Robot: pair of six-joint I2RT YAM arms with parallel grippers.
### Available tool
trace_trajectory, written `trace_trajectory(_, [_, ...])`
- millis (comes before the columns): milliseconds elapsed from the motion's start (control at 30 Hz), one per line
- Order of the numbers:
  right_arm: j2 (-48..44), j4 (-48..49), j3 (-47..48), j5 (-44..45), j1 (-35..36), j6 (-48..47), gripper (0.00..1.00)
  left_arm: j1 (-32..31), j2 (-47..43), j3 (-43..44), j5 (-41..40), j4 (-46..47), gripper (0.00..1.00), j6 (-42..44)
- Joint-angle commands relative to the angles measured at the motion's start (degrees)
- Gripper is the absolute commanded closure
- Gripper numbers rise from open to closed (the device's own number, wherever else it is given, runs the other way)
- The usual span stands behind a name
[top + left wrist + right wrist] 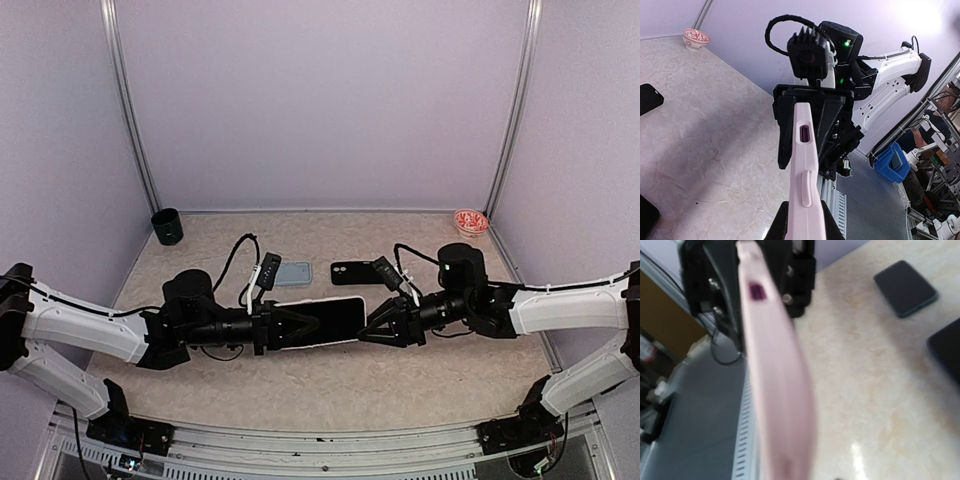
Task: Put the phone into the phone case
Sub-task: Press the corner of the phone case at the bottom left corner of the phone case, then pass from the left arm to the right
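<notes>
Pink silicone, the phone case [322, 322] hangs above the counter [420, 385] with its long axis running left to right between the arms. We see the left tool [300, 325] clamped tight on its left end. The right tool [376, 322] meets the opposite end, but its jaws are opening. We judge the phone [293, 273] to be the black-screened slab inside the case, with a grey-blue slab lying flat just behind, nearer the left arm, and a black slab [352, 272] beside it. Neither the dark cup [167, 226] nor the bowl [471, 221] shows any contents.
</notes>
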Motion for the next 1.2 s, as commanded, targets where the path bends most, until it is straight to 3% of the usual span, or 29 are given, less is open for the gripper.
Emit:
trace_trajectory(0, [-3.57, -8.09, 1.86, 4.67, 0.20, -6.58, 0.59, -0.34, -0.37, 0.75, -0.08, 3.88, 1.00, 0.93])
trace_trajectory(100, [-5.36, -12.00, 2.39, 7.26, 0.22, -9.82, 0.42, -0.36, 0.05, 1.21, 0.07, 3.01, 1.00, 1.02])
trace_trajectory(267, [-7.66, -15.51, 2.24, 11.68, 0.18, -13.07, 0.25, -0.36, 1.24, 2.11, 0.38, 1.99, 1.00, 0.87])
trace_trajectory(633, [-9.77, -16.72, 1.11, 22.60, 2.49, -16.95, 0.01, -0.07, 3.91, 6.74, 2.08, -6.20, 1.00, 0.96])
trace_trajectory(1167, [-10.02, -18.48, 2.52, 34.41, 11.39, -24.30, 0.00, 3.12, 8.71, 10.69, 11.02, -14.69, 1.00, -1.11])
